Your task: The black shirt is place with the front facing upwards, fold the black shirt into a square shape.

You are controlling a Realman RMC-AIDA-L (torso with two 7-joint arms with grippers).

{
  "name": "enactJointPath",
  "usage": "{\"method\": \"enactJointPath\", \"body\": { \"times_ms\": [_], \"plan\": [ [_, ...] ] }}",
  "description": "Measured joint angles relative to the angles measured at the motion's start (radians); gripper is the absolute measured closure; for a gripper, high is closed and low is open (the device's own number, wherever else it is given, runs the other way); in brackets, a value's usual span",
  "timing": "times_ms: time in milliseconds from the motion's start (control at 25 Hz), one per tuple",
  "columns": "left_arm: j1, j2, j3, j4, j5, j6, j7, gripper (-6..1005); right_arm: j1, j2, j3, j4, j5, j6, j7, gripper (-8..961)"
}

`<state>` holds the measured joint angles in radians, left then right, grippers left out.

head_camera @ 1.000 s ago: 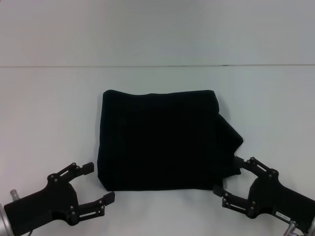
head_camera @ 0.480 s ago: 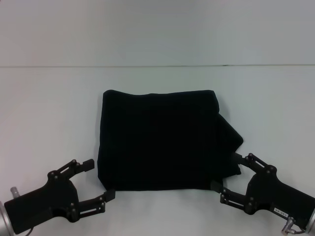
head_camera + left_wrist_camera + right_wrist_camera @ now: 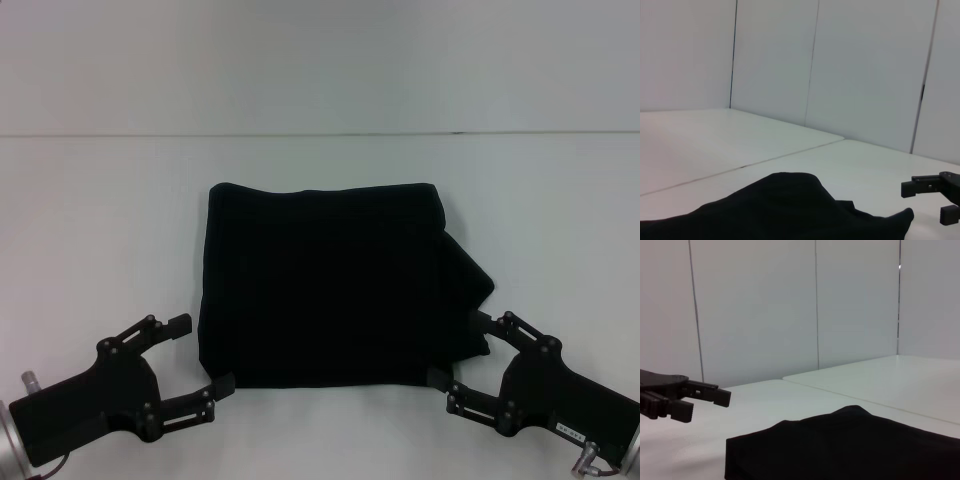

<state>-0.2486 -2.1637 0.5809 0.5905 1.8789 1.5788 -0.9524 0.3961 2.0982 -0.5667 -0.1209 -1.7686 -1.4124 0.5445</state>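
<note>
Head view, folded black shirt [image 3: 325,285] without readable print, open claws flanking

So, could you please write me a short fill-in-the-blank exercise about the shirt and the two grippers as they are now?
1. The black shirt lies folded on the white ____.
2. The left gripper sits at the shirt's near-left corner with its fingers ____.
3. The right gripper sits at the shirt's near-____ corner, fingers open.
4. A fold of fabric bulges out on the shirt's ____ side.

Missing words: table; open; right; right
</note>
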Motion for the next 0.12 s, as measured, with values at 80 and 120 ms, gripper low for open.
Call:
{"method": "enactJointPath", "body": {
  "times_ms": [80, 120],
  "plan": [
    [0.0, 0.0, 0.0, 0.0, -0.001, 0.001, 0.0, 58, 0.0, 0.0, 0.0, 0.0, 0.0, -0.001, 0.0, 25],
    [0.0, -0.001, 0.0, 0.0, -0.001, 0.001, 0.0, 58, 0.0, 0.0, 0.0, 0.001, 0.0, -0.001, 0.0, 25]
  ]
}}
